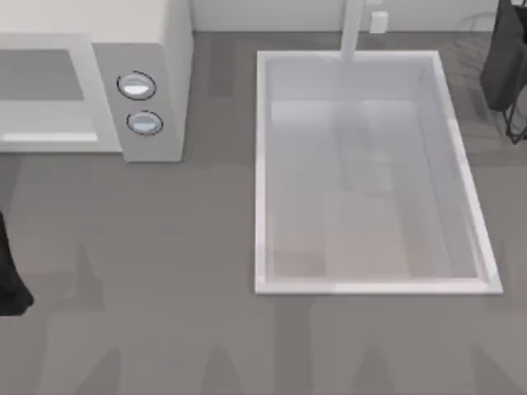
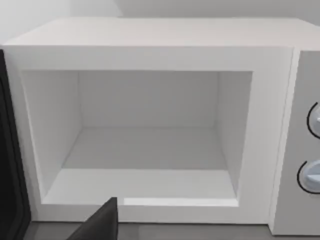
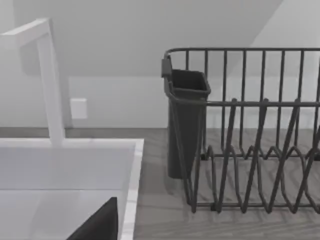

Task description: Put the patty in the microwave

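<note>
- Fingers first: one dark wedge of the left gripper [image 2: 102, 222] juts into the left wrist view, and a matching wedge of the right gripper [image 3: 100, 222] juts into the right wrist view. We cannot tell whether either pair of fingers is apart or together.
- We see a grey table [image 1: 165, 247] from above.
- Next in size is a white rectangular sink basin [image 1: 262, 181], set into the table right of centre.
- Then comes the microwave [image 1: 173, 49], a white box at the table's far left corner, well apart from the sink.
- Our left wrist view faces the microwave's front [image 2: 150, 35] at close range. Its dark door [image 2: 7, 150] is swung open at one side, and the white cavity inside is bare.
- Where the patty lies, we cannot tell.
- A dark wire dish rack [image 3: 250, 150] stands upright on the table just beside the sink's rim.
- A dark cutlery holder [image 3: 186, 125] hangs on the end of the rack nearest the sink.
- A white faucet [image 1: 352, 29] rises at the sink's far edge, and the right wrist view looks towards it.
- Two round silver-blue knobs sit on the microwave's grey side panel, one [image 1: 137, 85] just above the other [image 1: 145, 123].
- Smallest is a white wall plate [image 3: 78, 108], on the wall near the faucet.
</note>
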